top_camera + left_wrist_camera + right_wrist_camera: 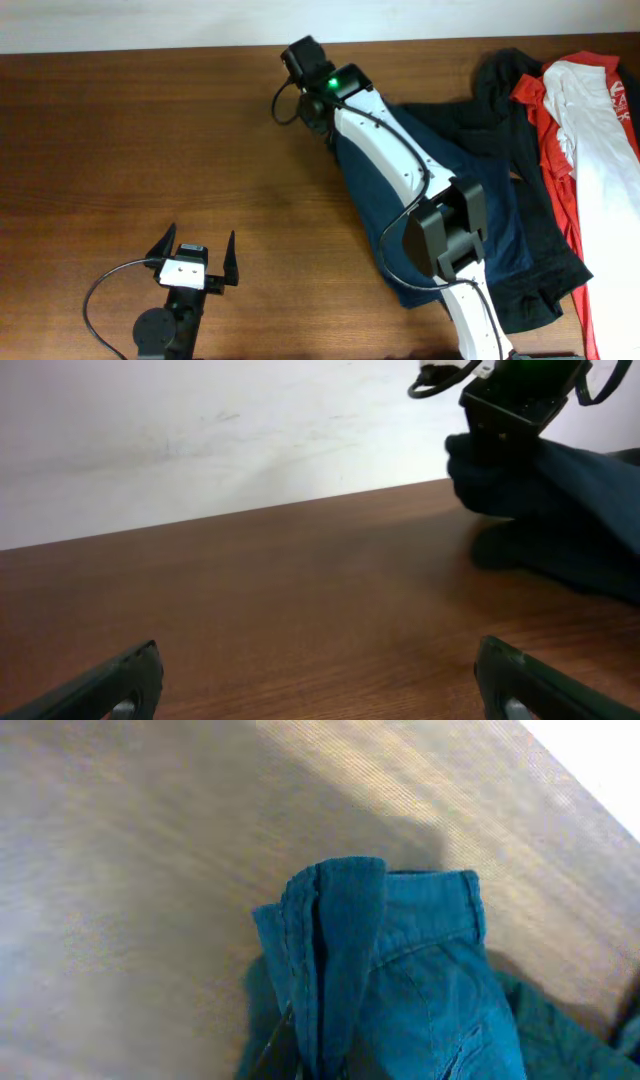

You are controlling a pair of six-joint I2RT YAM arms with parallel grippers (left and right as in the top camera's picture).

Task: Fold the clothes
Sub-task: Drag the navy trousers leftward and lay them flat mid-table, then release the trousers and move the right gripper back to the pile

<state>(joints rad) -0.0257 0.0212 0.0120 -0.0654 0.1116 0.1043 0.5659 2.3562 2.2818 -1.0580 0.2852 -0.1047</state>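
Brown wooden desk [150, 130] stretched out; left claw [201, 236] spread wide and empty, right claw [318, 118] pinched navy shorts [365, 195], their corner bunched up under it.

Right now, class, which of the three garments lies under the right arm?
The navy-blue shorts: the right gripper sits at their far edge, bunching it. The black garment and the red-and-white one lie further right, untouched.
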